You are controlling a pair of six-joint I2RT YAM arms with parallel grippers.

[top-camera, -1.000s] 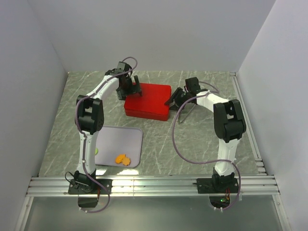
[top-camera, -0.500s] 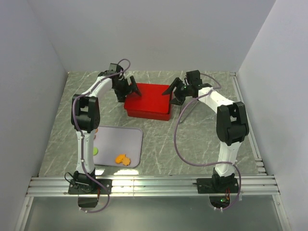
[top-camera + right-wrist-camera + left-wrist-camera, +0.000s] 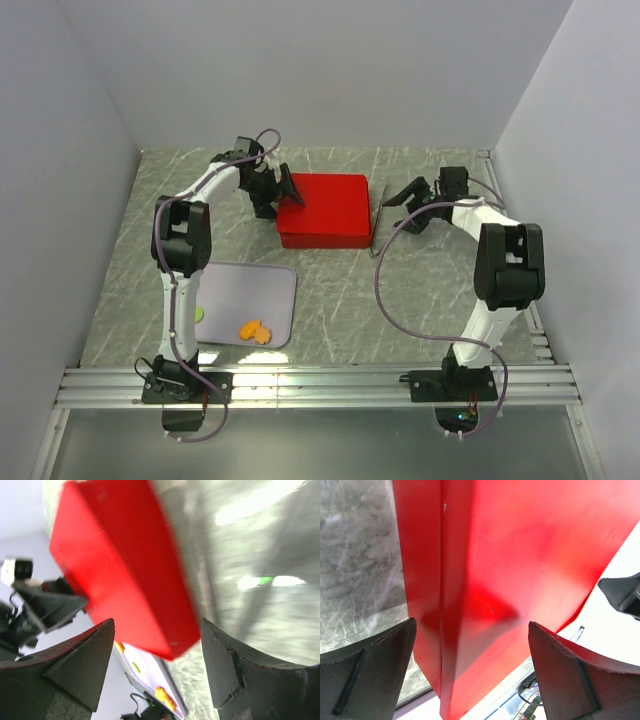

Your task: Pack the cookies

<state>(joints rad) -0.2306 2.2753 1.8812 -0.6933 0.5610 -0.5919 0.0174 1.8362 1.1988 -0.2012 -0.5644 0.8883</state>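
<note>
Red box [image 3: 325, 208], lid closed, stood toward the middle of the far edge of the grey marbled surface [image 3: 420, 290]. Pale tray [image 3: 275, 290] lay near the near left corner. Orange cookies [image 3: 255, 331], two and touching, sat on the tray by its near edge; green cookie [image 3: 201, 314] sat at the tray's left edge, partly hidden by the arm. Left gripper [image 3: 276, 196] was at the box's left side, fingers [image 3: 370, 670] apart, holding nothing. Right gripper [image 3: 400, 197] was just beside the box's right side, fingers [image 3: 65, 675] apart, holding nothing.
</note>
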